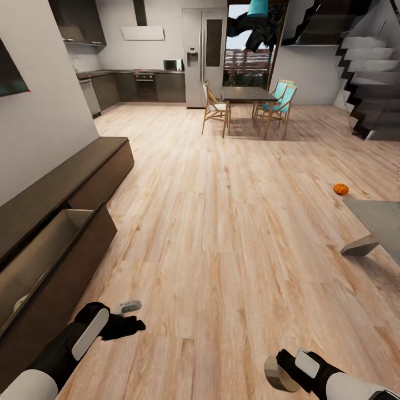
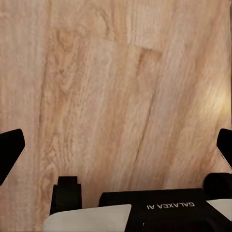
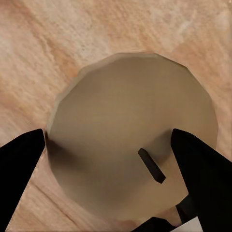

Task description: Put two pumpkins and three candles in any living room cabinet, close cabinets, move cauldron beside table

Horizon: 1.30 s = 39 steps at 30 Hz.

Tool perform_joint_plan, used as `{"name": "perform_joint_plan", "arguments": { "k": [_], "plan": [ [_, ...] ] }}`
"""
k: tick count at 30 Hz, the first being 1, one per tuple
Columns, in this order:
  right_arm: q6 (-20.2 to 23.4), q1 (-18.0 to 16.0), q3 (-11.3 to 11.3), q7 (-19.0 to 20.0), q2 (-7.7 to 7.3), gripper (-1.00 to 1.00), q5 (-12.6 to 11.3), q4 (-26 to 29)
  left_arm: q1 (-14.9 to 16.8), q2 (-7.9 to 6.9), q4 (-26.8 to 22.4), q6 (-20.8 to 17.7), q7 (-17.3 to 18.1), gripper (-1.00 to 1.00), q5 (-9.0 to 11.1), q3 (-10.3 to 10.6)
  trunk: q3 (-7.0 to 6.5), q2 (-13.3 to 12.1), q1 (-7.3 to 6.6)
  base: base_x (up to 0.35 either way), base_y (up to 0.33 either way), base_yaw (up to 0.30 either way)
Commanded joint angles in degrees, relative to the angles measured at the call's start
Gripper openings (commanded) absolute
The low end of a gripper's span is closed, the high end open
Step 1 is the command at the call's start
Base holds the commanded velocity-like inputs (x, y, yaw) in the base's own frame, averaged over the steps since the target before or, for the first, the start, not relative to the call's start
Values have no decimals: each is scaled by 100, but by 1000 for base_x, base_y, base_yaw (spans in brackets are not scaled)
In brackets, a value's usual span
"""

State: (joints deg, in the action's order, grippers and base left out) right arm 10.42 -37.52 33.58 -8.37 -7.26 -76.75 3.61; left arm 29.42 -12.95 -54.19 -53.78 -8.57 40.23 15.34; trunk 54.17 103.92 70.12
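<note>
Pale wood-plank floor [image 1: 222, 233] runs under you to the kitchen and dining set.

Right end effector [image 3: 116, 159]: your two dark fingers are closed against either side of a beige candle [image 3: 133, 135], wick end toward the camera; in the head view it sits low at right [image 1: 278, 373].

Left end effector [image 1: 132, 316]: fingers spread wide over bare boards, holding nothing.

Cabinet [image 1: 83, 172]: at your left along the wall, one drawer [image 1: 39, 261] pulled open.

Pumpkin [image 1: 340, 189]: on the floor far right, near a grey low table.

"GALAXEA AI" on left pincer [image 2: 116, 145]
</note>
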Motion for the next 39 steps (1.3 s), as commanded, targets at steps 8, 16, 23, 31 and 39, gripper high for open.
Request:
{"name": "perform_joint_plan", "arguments": {
  "k": [8,16,23,31,39],
  "plan": [
    [24,-1,44,-43,-4,-100,-67,22,3,19,-4,25,-57,100,12,22,2,2,3,331,0,-31],
    [21,-1,44,-48,-4,-100,-68,21,3,21,-4,27,-57,100,11,23,2,2,3,331,0,-1],
    [21,-1,44,-48,-4,-100,-68,18,3,21,-4,28,-57,100,11,29,-7,2,3,331,0,0],
    [21,-1,44,-49,-4,-100,-68,17,3,29,-4,33,-57,100,11,30,-76,2,3,331,0,0],
    [21,-1,44,-48,-4,-100,-68,17,3,54,-4,35,-57,100,3,30,-151,2,3,329,0,0]
  ]
}}
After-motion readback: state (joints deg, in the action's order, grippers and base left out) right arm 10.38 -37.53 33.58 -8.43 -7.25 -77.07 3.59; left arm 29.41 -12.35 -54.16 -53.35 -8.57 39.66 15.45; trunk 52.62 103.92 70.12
